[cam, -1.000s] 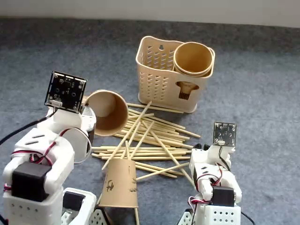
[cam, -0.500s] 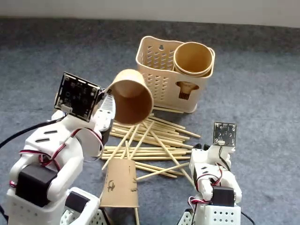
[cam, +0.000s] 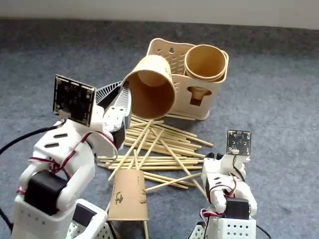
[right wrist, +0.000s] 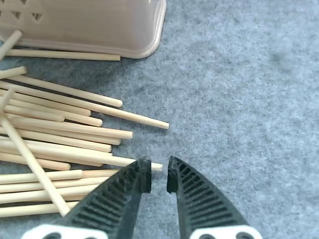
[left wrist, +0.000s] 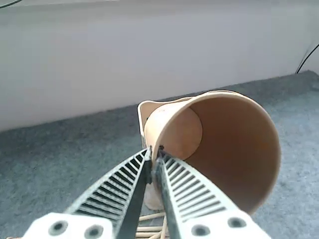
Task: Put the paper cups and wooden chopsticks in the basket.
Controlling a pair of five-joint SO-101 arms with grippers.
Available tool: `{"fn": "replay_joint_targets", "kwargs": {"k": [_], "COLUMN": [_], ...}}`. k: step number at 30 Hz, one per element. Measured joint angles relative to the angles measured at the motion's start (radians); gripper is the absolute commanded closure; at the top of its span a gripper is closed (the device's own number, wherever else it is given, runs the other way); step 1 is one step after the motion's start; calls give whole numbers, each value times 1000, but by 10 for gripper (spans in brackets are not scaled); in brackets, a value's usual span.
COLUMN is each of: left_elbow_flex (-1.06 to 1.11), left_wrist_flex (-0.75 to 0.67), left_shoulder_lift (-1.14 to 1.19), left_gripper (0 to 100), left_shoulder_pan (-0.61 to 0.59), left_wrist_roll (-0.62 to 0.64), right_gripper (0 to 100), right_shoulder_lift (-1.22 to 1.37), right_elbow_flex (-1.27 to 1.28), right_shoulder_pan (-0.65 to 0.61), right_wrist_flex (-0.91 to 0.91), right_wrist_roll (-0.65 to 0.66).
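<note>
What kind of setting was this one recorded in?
Probably a lab or hobby tabletop test setup: a grey carpet-like mat against a plain pale wall, with staged props, a basket and loose wooden chopsticks.

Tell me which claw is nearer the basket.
Left. The left claw holds a cup close by the basket. The right claw sits low by the chopsticks, farther off.
</note>
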Motion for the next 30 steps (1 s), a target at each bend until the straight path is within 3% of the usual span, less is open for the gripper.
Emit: {"fn": "replay_joint_targets", "kwargs": {"k": [7,16,21,25,30], "left_elbow_flex": [109,199,261,264,121], "left_wrist_flex": [-219,-416,-523,-571,-525], "left_shoulder_lift": [6,6,6,38,233], "left_gripper": [994,994,994,994,994], "left_shoulder_pan": [3,169,187,184,183], "left_wrist_roll": [69,83,83,83,86], "right_gripper": [957,993,993,993,993], "right_shoulder_lift": [0,0,0,0,0], "right_elbow_flex": [0,0,0,0,0], "right_shoulder_pan": [0,0,0,0,0], "right_wrist_flex": [0,0,0,0,0], "right_wrist_roll": [0,51,92,100,100]}}
